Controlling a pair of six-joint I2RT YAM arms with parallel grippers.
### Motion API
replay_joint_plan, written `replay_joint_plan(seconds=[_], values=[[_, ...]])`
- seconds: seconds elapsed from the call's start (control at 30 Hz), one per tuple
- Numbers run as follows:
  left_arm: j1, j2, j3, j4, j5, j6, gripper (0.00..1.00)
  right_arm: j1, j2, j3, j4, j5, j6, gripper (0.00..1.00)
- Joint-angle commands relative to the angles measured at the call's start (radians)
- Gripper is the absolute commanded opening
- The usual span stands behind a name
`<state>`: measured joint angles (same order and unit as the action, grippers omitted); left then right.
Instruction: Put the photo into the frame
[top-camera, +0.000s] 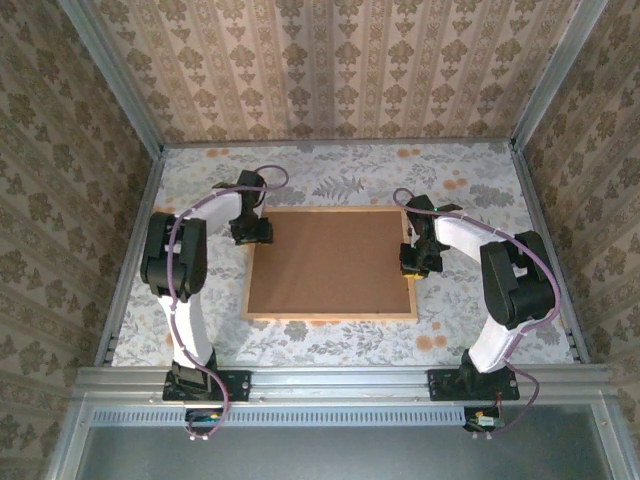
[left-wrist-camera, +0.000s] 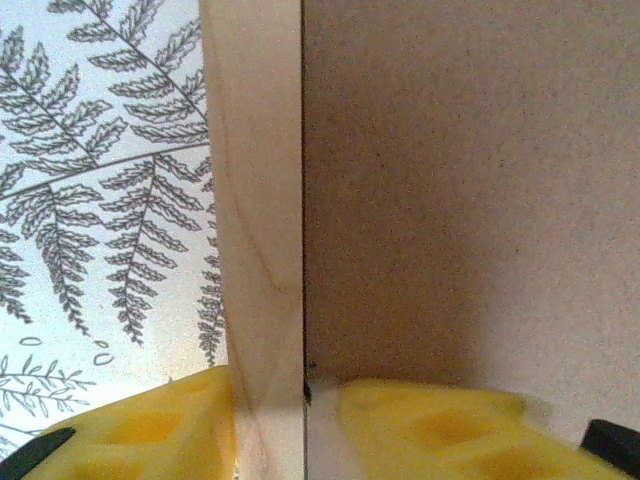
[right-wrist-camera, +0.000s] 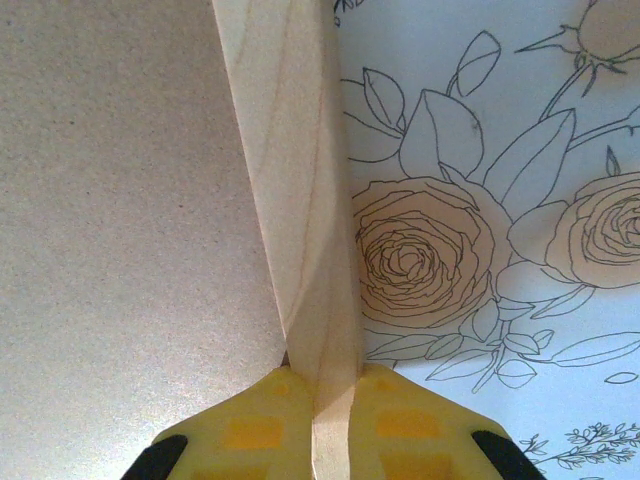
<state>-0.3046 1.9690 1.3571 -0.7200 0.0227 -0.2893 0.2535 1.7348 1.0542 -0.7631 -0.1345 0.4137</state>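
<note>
The frame (top-camera: 330, 316) lies flat mid-table with its brown board (top-camera: 335, 262) facing up inside the light wood moulding. The photo is hidden. My left gripper (top-camera: 252, 232) sits at the frame's left side near the far corner. In the left wrist view its yellow fingers (left-wrist-camera: 440, 430) straddle the moulding (left-wrist-camera: 260, 200), and a pale gap shows between the board-side finger and the wood, so the left gripper (left-wrist-camera: 272, 392) is open. My right gripper (top-camera: 413, 262) is on the frame's right side. There the right gripper (right-wrist-camera: 322, 385) is shut on the moulding (right-wrist-camera: 295, 180), both pads tight against it.
A floral tablecloth (top-camera: 330, 175) covers the table, with bare strips on all sides of the frame. Wallpapered walls and metal posts (top-camera: 540, 90) close in the back and sides. A metal rail (top-camera: 340, 378) runs along the near edge by the arm bases.
</note>
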Motion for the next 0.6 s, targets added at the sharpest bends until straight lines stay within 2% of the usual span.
replay_joint_plan(seconds=[0.0,0.13,0.37,0.57], values=[[-0.054,0.034,-0.003,-0.076,0.049,0.041,0.50,0.021,0.050,0.004,0.058,0.004,-0.002,0.10],[-0.075,0.033,-0.001,-0.069,0.057,0.059,0.51,0.021,0.051,0.006,0.056,0.004,-0.002,0.10],[-0.026,0.004,-0.002,-0.034,0.124,0.036,0.50,0.021,0.051,0.004,0.055,0.008,-0.003,0.10],[0.018,-0.058,-0.017,0.021,0.233,-0.002,0.51,0.020,0.049,-0.003,0.057,0.016,0.000,0.10]])
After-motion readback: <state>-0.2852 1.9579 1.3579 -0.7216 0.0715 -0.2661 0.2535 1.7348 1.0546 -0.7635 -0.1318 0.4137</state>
